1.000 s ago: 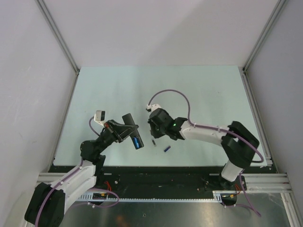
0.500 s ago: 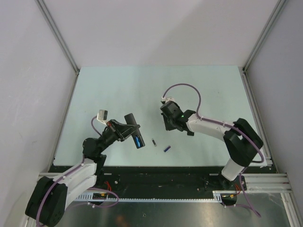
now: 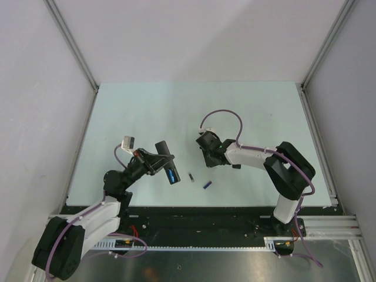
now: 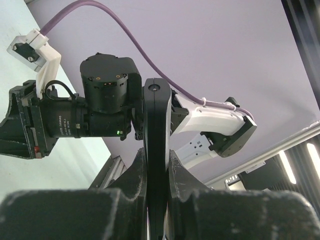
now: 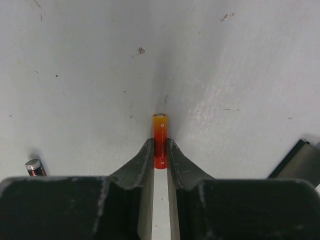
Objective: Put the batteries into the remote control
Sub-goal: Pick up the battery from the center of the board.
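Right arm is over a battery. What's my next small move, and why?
Probably open the right end effector wider to grasp the orange battery: it is just opening over that battery on the table, the left end effector grips the remote, and one blue battery already sits in it.

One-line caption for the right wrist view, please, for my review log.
The right gripper opens over an orange battery on the pale table; a second battery lies at lower left.

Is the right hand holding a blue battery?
No: the right hand holds nothing yet, and an orange-red battery lies beneath its fingers, as the right wrist view shows.
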Controlling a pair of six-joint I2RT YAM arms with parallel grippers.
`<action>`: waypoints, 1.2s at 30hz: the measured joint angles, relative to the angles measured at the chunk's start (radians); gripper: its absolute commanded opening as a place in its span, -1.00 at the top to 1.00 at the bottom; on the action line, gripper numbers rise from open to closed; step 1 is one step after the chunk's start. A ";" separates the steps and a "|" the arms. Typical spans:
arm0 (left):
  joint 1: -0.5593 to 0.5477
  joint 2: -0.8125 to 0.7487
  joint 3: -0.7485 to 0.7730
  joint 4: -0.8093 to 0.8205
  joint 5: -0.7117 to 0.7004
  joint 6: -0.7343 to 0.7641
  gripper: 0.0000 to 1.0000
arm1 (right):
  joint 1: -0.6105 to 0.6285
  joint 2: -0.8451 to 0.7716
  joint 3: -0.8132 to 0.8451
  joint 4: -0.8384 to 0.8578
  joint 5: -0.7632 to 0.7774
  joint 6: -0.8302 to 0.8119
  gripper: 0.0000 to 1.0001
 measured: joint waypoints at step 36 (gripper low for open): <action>0.001 0.025 0.000 0.000 0.001 0.008 1.00 | 0.004 -0.008 0.001 -0.074 -0.032 0.005 0.61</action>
